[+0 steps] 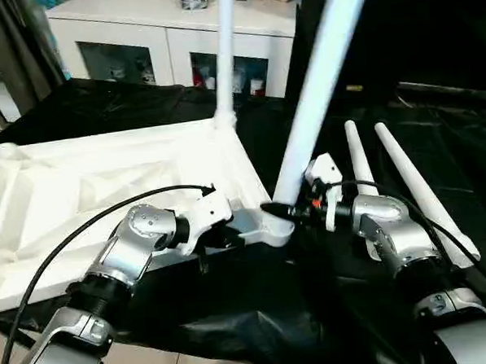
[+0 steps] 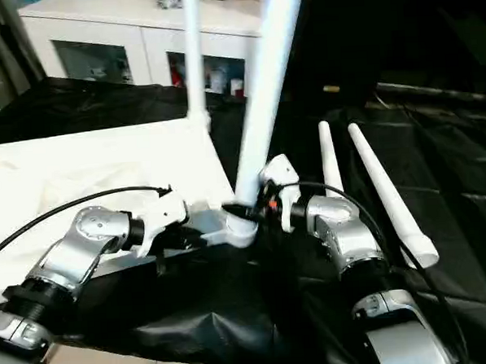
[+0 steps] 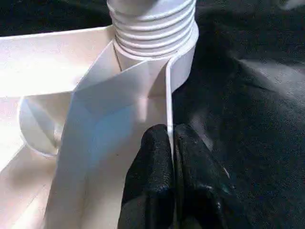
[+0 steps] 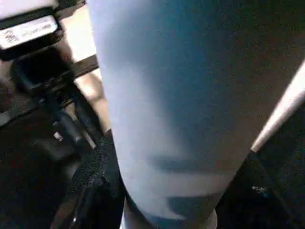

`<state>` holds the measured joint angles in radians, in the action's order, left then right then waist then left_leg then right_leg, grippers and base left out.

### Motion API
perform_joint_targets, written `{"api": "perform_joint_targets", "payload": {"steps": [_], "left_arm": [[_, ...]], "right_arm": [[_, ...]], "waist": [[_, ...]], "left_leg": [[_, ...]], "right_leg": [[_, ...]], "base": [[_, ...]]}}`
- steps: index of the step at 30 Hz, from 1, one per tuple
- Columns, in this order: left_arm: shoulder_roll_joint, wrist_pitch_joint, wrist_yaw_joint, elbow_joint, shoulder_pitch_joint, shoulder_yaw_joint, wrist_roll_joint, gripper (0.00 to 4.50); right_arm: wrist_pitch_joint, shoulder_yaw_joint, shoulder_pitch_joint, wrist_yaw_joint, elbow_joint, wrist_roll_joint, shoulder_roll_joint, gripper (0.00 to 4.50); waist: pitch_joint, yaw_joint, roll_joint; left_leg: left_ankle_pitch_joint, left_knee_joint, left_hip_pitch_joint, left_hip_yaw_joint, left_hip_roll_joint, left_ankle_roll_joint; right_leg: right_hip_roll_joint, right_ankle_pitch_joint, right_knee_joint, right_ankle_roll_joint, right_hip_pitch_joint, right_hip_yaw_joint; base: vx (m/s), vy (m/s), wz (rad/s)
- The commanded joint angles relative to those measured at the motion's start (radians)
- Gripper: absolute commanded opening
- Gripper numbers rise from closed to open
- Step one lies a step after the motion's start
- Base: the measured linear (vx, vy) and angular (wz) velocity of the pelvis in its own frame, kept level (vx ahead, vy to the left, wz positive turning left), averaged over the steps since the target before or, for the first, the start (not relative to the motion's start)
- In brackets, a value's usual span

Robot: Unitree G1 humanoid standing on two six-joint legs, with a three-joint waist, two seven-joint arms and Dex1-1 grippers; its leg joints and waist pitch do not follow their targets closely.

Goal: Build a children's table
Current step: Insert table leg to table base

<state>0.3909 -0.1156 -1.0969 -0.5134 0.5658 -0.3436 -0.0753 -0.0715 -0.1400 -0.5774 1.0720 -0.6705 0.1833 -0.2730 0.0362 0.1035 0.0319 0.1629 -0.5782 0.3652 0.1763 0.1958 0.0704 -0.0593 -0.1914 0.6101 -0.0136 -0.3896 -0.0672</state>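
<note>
The children's table top (image 1: 105, 189) lies upside down on a black cloth, ribbed side up. One white leg (image 1: 224, 52) stands upright in its far corner. A second leg (image 1: 320, 88) leans in the near corner socket, its threaded end (image 3: 152, 28) partly in. My right gripper (image 1: 283, 209) is closed around this leg just above the socket, and one black finger (image 4: 95, 176) shows beside the tube. My left gripper (image 3: 171, 136) is shut on the top's thin rim (image 3: 167, 95) right next to that socket. Two loose legs (image 1: 360, 168) (image 1: 423, 193) lie to the right.
A white cabinet (image 1: 170, 39) with glass-fronted compartments stands behind the work. The black cloth (image 1: 258, 312) hangs over the front edge, with light floor below at the left. A black cable loops from my left forearm (image 1: 133, 253).
</note>
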Motion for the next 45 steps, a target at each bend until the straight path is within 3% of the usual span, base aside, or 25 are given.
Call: {"api": "perform_joint_targets", "payload": {"steps": [1,7,15,19,22,23,25,26,30,34,36,37,38,39,40,41,42,43,44,45], "left_arm": [[0.026,0.004,0.019,-0.011,0.001,0.0,-0.027,0.0],[0.032,0.038,-0.037,-0.003,-0.001,-0.002,0.002,0.0],[0.04,0.049,-0.056,-0.013,0.007,-0.004,0.008,0.0],[0.032,0.031,-0.026,-0.028,0.015,0.009,0.005,0.0],[0.014,-0.011,0.029,-0.057,0.034,0.031,0.001,0.0],[0.004,-0.032,0.055,-0.069,0.044,0.043,0.002,0.0],[-0.009,-0.058,0.079,-0.074,0.053,0.055,0.009,0.0],[-0.017,-0.074,0.093,-0.071,0.055,0.061,0.013,0.0],[-0.051,-0.15,0.152,-0.071,0.069,0.083,0.022,0.0],[-0.108,-0.288,0.268,-0.098,0.099,0.118,0.026,0.0],[-0.191,-0.388,0.439,-0.146,0.135,0.16,0.021,0.0],[-0.193,-0.388,0.441,-0.147,0.135,0.161,0.021,0.0],[-0.215,-0.394,0.485,-0.158,0.141,0.167,0.015,0.0],[-0.231,-0.396,0.518,-0.162,0.144,0.17,0.01,0.0],[-0.244,-0.396,0.548,-0.165,0.146,0.174,0.006,0.0],[-0.252,-0.399,0.569,-0.161,0.147,0.172,-0.003,0.0],[-0.253,-0.399,0.57,-0.161,0.147,0.172,-0.004,0.0],[-0.253,-0.399,0.573,-0.159,0.147,0.17,-0.007,0.0],[-0.253,-0.405,0.575,-0.156,0.147,0.169,-0.008,0.0],[-0.25,-0.411,0.577,-0.156,0.148,0.167,-0.01,0.0]], "right_arm": [[-0.035,-0.084,0.073,0.076,-0.052,-0.054,-0.01,1.91],[-0.024,-0.097,0.082,0.114,-0.075,-0.059,-0.011,1.91],[0.02,-0.103,0.101,0.158,-0.077,-0.058,-0.021,1.91],[0.03,-0.085,0.094,0.116,-0.104,-0.061,-0.009,1.91],[0.043,-0.058,0.064,-0.022,-0.173,-0.095,0.011,1.91],[0.056,-0.047,0.048,-0.106,-0.209,-0.117,0.02,1.91],[0.061,-0.029,0.026,-0.214,-0.251,-0.134,0.031,1.91],[0.06,-0.019,0.016,-0.258,-0.267,-0.135,0.038,1.91],[0.043,0.005,-0.019,-0.396,-0.314,-0.139,0.07,1.91],[-0.012,0.032,-0.062,-0.537,-0.366,-0.122,0.123,1.91],[-0.054,0.064,-0.111,-0.695,-0.441,-0.101,0.195,1.91],[-0.055,0.064,-0.111,-0.697,-0.442,-0.101,0.196,1.91],[-0.068,0.079,-0.124,-0.738,-0.461,-0.086,0.218,1.91],[-0.076,0.093,-0.133,-0.769,-0.477,-0.073,0.235,1.91],[-0.083,0.102,-0.139,-0.788,-0.486,-0.066,0.247,1.91],[-0.094,0.11,-0.147,-0.807,-0.497,-0.06,0.261,1.91],[-0.095,0.11,-0.147,-0.807,-0.497,-0.06,0.261,1.91],[-0.095,0.108,-0.15,-0.805,-0.499,-0.063,0.265,1.91],[-0.096,0.11,-0.152,-0.805,-0.502,-0.065,0.268,1.91],[-0.094,0.113,-0.16,-0.81,-0.514,-0.072,0.273,1.91]], "waist": [[-0.041,0.001,-0.003],[-0.038,0.003,-0.004],[-0.043,0.008,-0.004],[-0.04,0.008,-0.004],[-0.035,0.004,-0.004],[-0.031,-0.003,-0.005],[-0.03,-0.01,-0.002],[-0.028,-0.019,-0.001],[-0.03,-0.04,-0.009],[-0.025,-0.054,-0.016],[-0.018,-0.066,-0.025],[-0.014,-0.077,-0.035],[-0.011,-0.075,-0.04],[-0.013,-0.04,-0.063],[-0.017,-0.027,-0.035],[-0.026,-0.022,0.007],[-0.014,-0.019,0.035],[-0.01,-0.011,0.036],[-0.024,0.003,-0.002],[-0.028,-0.015,-0.009]], "left_leg": [[0.339,0.076,-0.02,-0.016,0.045,-0.008],[0.396,0.08,-0.029,-0.022,0.044,0.007],[0.348,0.083,-0.025,-0.018,0.046,-0.001],[0.365,0.084,-0.027,-0.019,0.045,0.002],[0.395,0.085,-0.031,-0.02,0.042,0.011],[0.443,0.085,-0.039,-0.025,0.039,0.026],[0.485,0.082,-0.044,-0.032,0.036,0.037],[0.504,0.085,-0.04,-0.039,0.037,0.04],[0.566,0.096,-0.032,-0.052,0.039,0.044],[0.623,0.093,-0.048,-0.051,0.038,0.045],[0.694,0.085,-0.072,-0.052,0.037,0.045],[0.773,0.103,-0.07,-0.06,0.047,0.047],[0.825,0.128,-0.052,-0.064,0.061,0.051],[0.947,0.223,0.034,-0.043,0.095,0.068],[0.933,0.227,0.036,-0.027,0.094,0.036],[0.788,0.167,-0.058,0.009,0.047,0.036],[0.493,-0.047,-0.129,-0.006,-0.01,0.008],[0.24,-0.028,-0.019,-0.04,0.011,-0.022],[0.258,0.056,0.0,-0.056,0.032,0.038],[0.379,0.09,0.017,-0.066,0.039,0.075]], "right_leg": [[-0.091,-0.371,-0.092,-0.163,0.027,0.051],[-0.096,-0.484,-0.105,-0.135,0.024,0.052],[-0.091,-0.349,-0.091,-0.174,0.031,0.054],[-0.092,-0.387,-0.095,-0.168,0.031,0.053],[-0.094,-0.451,-0.102,-0.157,0.024,0.053],[-0.094,-0.55,-0.112,-0.133,0.017,0.048],[-0.099,-0.659,-0.125,-0.091,0.012,0.041],[-0.101,-0.692,-0.131,-0.074,0.015,0.035],[-0.098,-0.649,-0.137,-0.07,0.025,0.017],[-0.096,-0.629,-0.149,-0.079,0.016,-0.003],[-0.094,-0.663,-0.172,-0.052,0.008,-0.039],[-0.08,-0.609,-0.167,-0.039,0.024,-0.065],[-0.072,-0.553,-0.141,-0.04,0.046,-0.07],[-0.046,-0.291,0.053,-0.083,0.124,-0.052],[-0.042,-0.196,0.069,-0.064,0.114,-0.03],[-0.068,-0.417,0.002,-0.059,0.022,0.031],[-0.169,-0.95,-0.186,-0.031,-0.078,0.038],[-0.219,-1.028,-0.173,-0.011,0.023,0.069],[-0.159,-0.87,-0.139,-0.025,0.049,0.018],[-0.112,-0.659,-0.104,-0.03,0.057,-0.006]], "base": [[0.0,0.0,0.0],[0.0,0.0,0.0],[0.0,0.0,0.0],[0.0,0.0,0.0],[0.0,0.0,0.0],[0.0,0.0,0.0],[-0.03,0.004,-0.04],[-0.06,0.008,-0.07],[-0.041,0.031,-0.14],[-0.016,0.016,-0.03],[-0.051,0.045,-0.05],[-0.026,0.05,-0.05],[-0.059,0.033,-0.02],[-0.059,0.033,-0.02],[0.01,-0.051,0.22],[0.084,-0.118,0.09],[0.084,-0.118,0.09],[0.068,-0.043,-0.41],[0.099,0.056,-0.49],[0.099,0.056,-0.49]]}}
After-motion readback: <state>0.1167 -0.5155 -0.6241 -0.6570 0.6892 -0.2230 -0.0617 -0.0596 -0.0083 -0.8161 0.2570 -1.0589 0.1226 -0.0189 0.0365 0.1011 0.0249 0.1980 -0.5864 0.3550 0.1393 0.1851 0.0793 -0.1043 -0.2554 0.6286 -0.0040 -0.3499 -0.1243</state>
